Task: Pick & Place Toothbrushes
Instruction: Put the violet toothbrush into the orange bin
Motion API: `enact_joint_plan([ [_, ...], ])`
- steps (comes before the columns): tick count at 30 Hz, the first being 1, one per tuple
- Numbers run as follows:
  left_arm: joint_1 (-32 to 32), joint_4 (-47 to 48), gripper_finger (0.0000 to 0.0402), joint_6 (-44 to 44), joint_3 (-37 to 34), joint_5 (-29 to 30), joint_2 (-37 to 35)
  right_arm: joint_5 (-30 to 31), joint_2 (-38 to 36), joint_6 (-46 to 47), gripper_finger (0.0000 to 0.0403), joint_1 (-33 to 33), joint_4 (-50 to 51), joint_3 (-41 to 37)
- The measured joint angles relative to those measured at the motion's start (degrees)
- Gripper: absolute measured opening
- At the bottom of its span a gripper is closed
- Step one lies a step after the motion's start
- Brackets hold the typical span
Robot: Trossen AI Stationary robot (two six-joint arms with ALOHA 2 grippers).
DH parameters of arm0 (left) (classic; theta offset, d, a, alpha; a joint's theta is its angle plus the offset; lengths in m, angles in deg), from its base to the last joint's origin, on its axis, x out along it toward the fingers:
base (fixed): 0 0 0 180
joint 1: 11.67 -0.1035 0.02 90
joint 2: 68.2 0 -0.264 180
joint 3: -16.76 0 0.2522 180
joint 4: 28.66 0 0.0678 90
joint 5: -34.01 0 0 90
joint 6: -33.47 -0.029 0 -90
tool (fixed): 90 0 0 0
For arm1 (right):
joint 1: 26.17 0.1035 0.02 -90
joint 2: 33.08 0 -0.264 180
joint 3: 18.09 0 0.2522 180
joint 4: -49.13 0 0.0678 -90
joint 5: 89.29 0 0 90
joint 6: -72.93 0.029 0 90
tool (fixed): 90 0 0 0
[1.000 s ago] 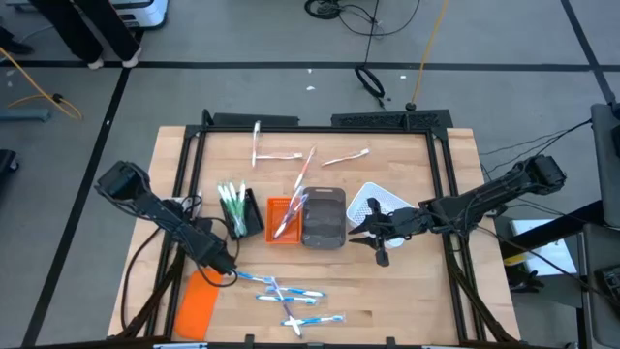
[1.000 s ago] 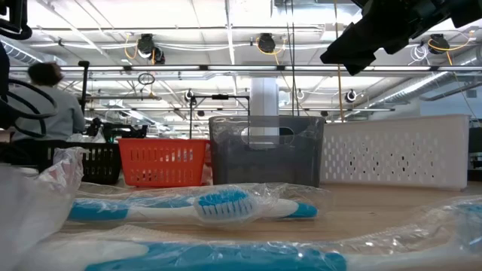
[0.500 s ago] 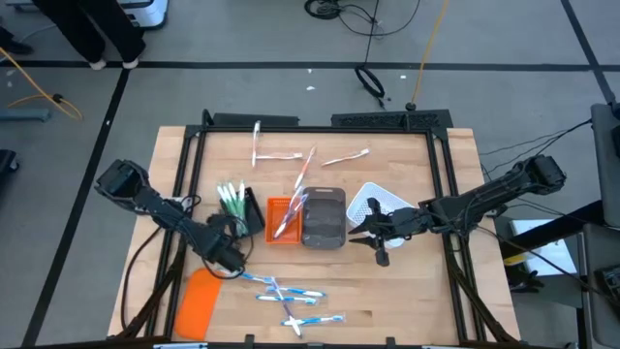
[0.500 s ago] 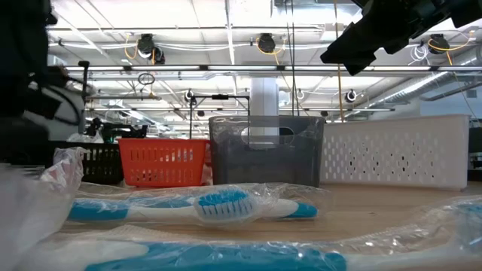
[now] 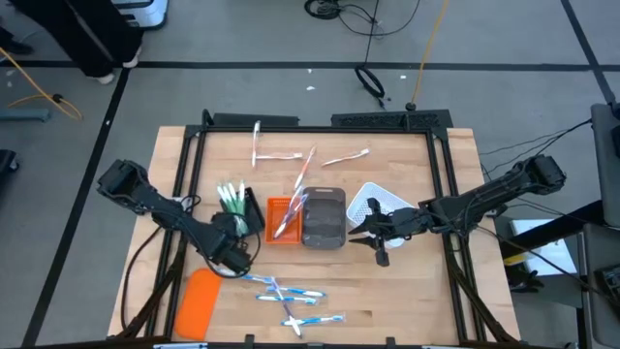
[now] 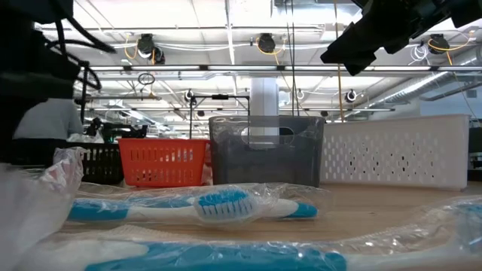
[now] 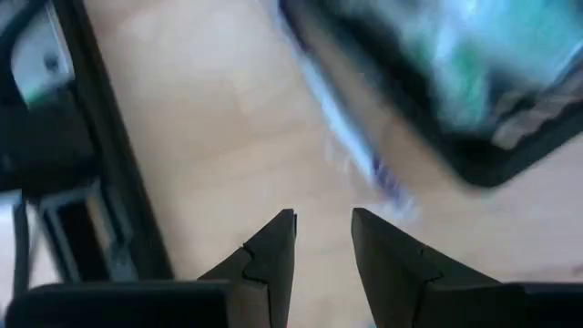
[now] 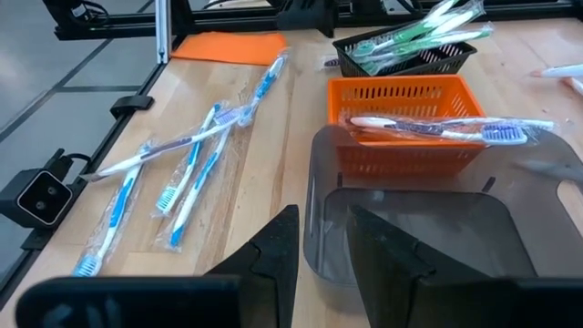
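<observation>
Your left pincer (image 5: 231, 254) hangs low over the bench (image 5: 407, 291), just near of the black tray (image 5: 244, 211) that holds the green toothbrushes (image 5: 231, 201). Its fingers stand a little apart with nothing between them; the left wrist view shows only bare wood in the gap. You are between picks, I judge. The blue toothbrushes (image 5: 291, 296) lie loose in their wrappers at the near edge, just right of that pincer and beside the orange slab (image 5: 197, 302).

The pink ones lie unsorted, scattered on the far side of the bench (image 5: 308, 157); the ones in the orange tray are purple. The grey tray (image 5: 324, 218) looks empty in the right wrist view.

Your right pincer (image 5: 362, 236) waits just right of the grey tray, near the white tray (image 5: 376, 206), fingers slightly parted and holding nothing.

For the next move, bring the left pincer over the nearest blue brush, line the fingers across its handle, and descend squarely; the crinkled wrap may slip.
</observation>
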Motion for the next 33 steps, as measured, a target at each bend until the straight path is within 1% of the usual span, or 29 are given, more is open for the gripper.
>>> enact_joint_plan([
  [1,0.0,0.0,0.0118,0.0,0.0,1.4,0.0,0.0,0.0,0.0,0.0086,0.0,0.2,0.0],
  [2,-0.3,-0.9,0.0118,0.0,-0.1,1.5,0.0,0.0,0.0,0.0,0.0086,0.0,0.1,0.0],
  [5,-1.1,-4.9,0.0118,-0.7,-1.0,0.6,0.0,0.0,0.0,0.1,0.0086,0.0,0.0,0.0],
  [11,-1.3,-8.5,0.0118,0.1,-4.2,0.9,0.0,-0.1,0.0,0.2,0.0086,0.0,0.1,0.0],
  [18,-1.9,-10.6,0.0118,2.3,-6.9,3.1,-0.1,-0.1,0.0,0.2,0.0086,0.0,0.0,0.0],
  [22,-2.7,-14.7,0.0118,1.5,-7.6,5.7,-0.1,-0.1,0.0,0.1,0.0086,0.0,-0.1,0.0],
  [26,-4.1,-18.8,0.0118,0.2,-9.0,6.7,-0.1,-0.1,0.0,0.0,0.0086,0.0,-0.1,0.0],
  [31,-5.2,-20.1,0.0117,-2.1,-9.8,6.8,-0.1,-0.1,0.0,0.0,0.0086,0.0,0.0,0.0],
  [33,-5.6,-20.1,0.0117,-1.9,-10.0,5.5,-0.1,-0.1,0.0,0.0,0.0086,0.0,0.0,0.0],
])
